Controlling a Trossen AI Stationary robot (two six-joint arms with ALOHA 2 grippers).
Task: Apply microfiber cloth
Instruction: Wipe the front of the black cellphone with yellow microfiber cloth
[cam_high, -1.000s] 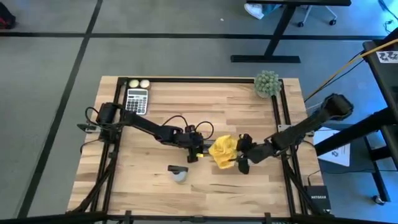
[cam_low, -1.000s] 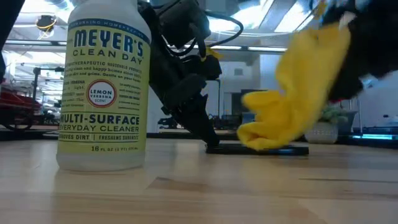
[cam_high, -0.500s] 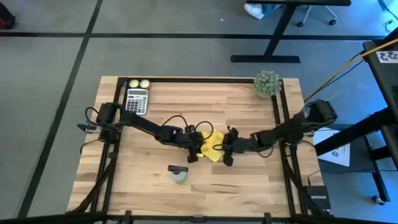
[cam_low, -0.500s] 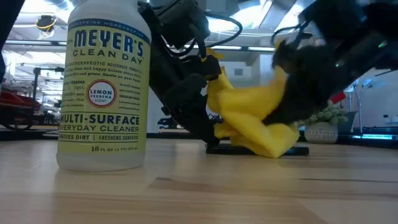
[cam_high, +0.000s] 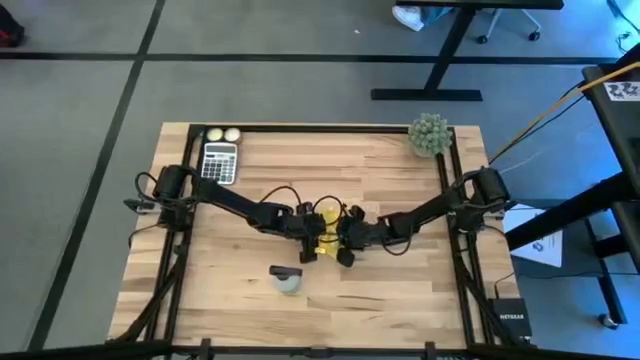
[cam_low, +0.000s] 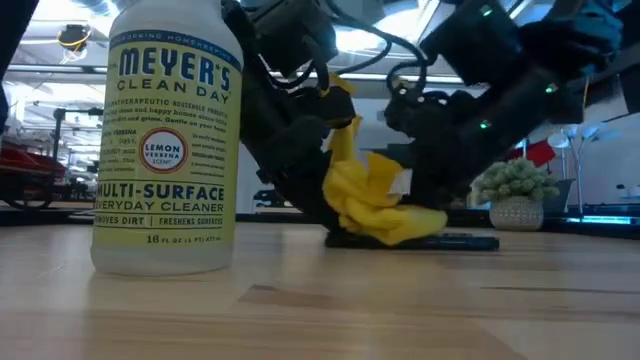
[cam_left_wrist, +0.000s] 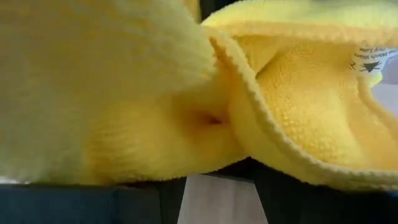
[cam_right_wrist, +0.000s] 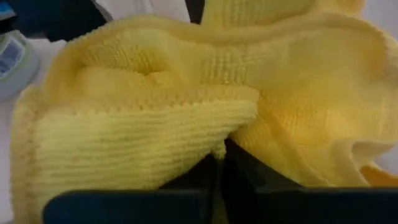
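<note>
Now both grippers — left gripper (cam_high: 313, 236), right gripper (cam_high: 343, 238) — flank the bunched microfiber cloth (cam_low: 375, 200).

2 dark jointed arms (cam_high: 240, 207), black cables, green leds.

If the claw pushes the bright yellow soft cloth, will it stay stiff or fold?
The bright yellow soft cloth will probably fold, not slide flat: it already lies bunched in loose folds. Its fluffy pile suggests it is light and grips rather than slips. It seems unlikely to roll or break.
</note>
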